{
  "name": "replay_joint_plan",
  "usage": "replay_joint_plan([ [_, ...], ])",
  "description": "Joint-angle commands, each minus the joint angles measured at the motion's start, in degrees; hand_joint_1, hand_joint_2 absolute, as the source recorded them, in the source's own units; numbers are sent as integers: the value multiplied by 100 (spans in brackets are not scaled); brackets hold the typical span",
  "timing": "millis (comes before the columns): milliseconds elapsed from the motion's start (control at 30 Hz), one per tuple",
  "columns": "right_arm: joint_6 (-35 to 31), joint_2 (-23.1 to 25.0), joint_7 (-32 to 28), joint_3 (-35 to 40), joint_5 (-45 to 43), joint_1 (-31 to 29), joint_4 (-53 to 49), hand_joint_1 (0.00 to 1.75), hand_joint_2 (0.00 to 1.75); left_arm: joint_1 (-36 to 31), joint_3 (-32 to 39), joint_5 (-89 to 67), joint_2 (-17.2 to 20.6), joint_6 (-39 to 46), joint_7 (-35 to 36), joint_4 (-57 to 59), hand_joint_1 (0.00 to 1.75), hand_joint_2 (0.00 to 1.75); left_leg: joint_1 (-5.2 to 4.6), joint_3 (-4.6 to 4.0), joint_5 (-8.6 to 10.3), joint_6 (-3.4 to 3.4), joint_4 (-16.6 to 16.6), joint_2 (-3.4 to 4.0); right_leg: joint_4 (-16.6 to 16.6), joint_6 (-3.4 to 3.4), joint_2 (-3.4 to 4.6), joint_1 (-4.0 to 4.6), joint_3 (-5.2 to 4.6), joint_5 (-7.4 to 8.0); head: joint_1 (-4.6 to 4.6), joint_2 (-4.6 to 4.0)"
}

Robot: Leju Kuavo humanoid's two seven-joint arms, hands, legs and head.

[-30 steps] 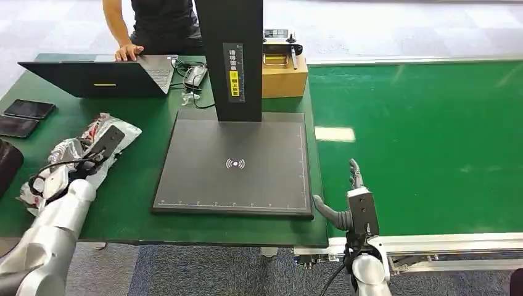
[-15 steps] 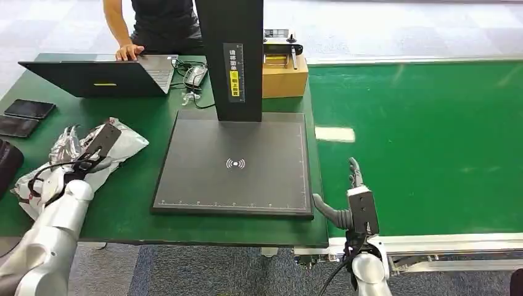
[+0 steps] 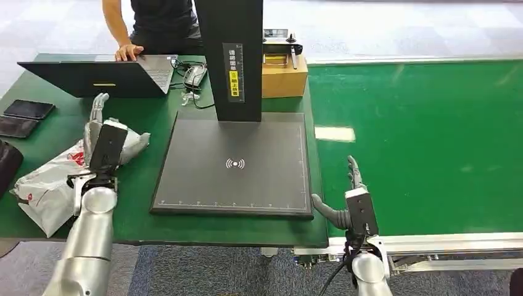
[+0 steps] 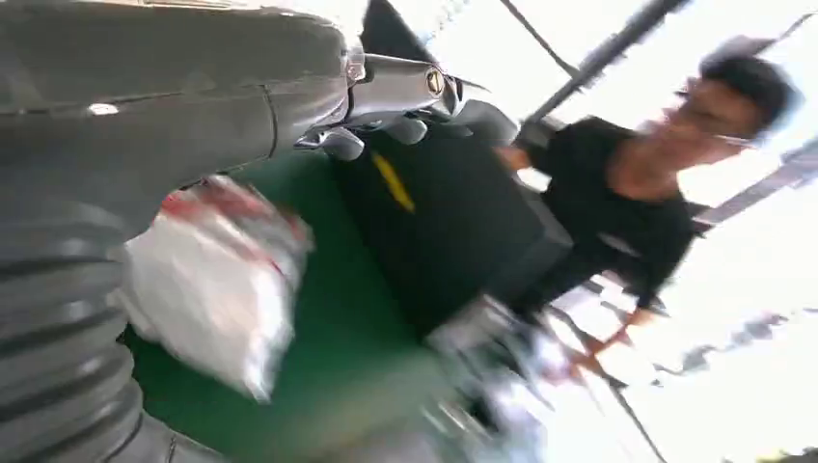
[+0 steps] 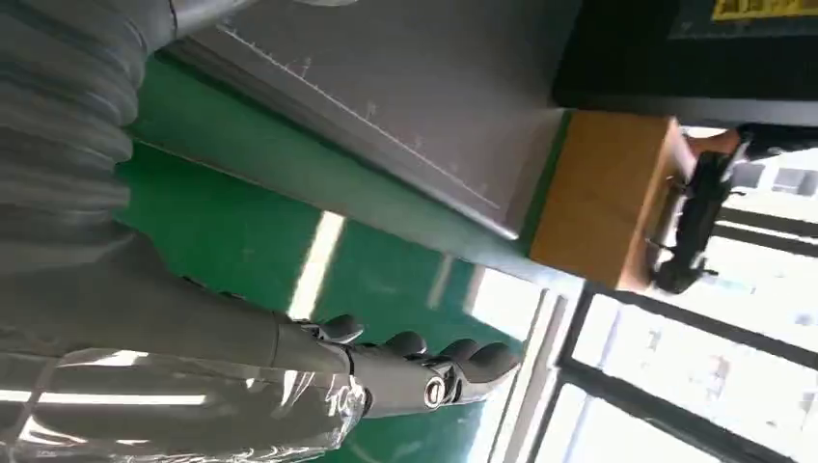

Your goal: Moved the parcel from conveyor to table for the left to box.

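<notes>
The parcel (image 3: 43,185), a crumpled white and silver bag with red print, lies on the green table (image 3: 142,209) at the left. My left hand (image 3: 105,139) hovers over the parcel's right end with its fingers stretched out straight and nothing in them. In the left wrist view the parcel (image 4: 217,280) lies on the table beyond the left hand (image 4: 289,77), apart from it. My right hand (image 3: 354,197) stands open at the near edge of the green conveyor (image 3: 425,142), thumb out toward the table. Its fingers (image 5: 424,362) are straight and hold nothing.
A black scanner pad (image 3: 237,163) with a tall black post (image 3: 229,55) fills the table's middle. Behind are an open laptop (image 3: 92,77), a person (image 3: 160,24) with a hand on it, and a cardboard box (image 3: 285,77). Two phones (image 3: 28,109) lie far left.
My left hand has come off the parcel, risen and swung right with its fingers straightened. The parcel has spread out on the table. The right hand has stayed put.
</notes>
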Motion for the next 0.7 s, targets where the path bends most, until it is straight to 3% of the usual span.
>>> replay_joint_plan([
  [33,373,-109,-521,249,-142,-293,56,0,175,1011,-769,2212,-616,-2165,-846,-1022,0,175,-1,13,-2,-13,-7,0,-5,10,6,-4,11,-2,0,0],
  [100,635,-114,-599,289,-356,-318,72,0,175,1108,-798,2870,-700,-2829,-918,-920,0,175,-1,16,0,-15,-10,0,-8,11,6,-4,14,0,2,0],
  [400,901,-117,-602,314,-572,-290,176,0,175,1223,-1280,4149,-785,-4251,-920,51,0,175,1,23,2,-15,-15,-11,-13,10,-5,-2,23,-1,2,0],
  [700,880,-28,-358,155,-799,6,121,0,175,1493,-1276,4268,-805,-4022,-849,-152,0,175,5,30,-1,-20,-19,-12,-17,10,-4,2,30,-3,0,0],
])
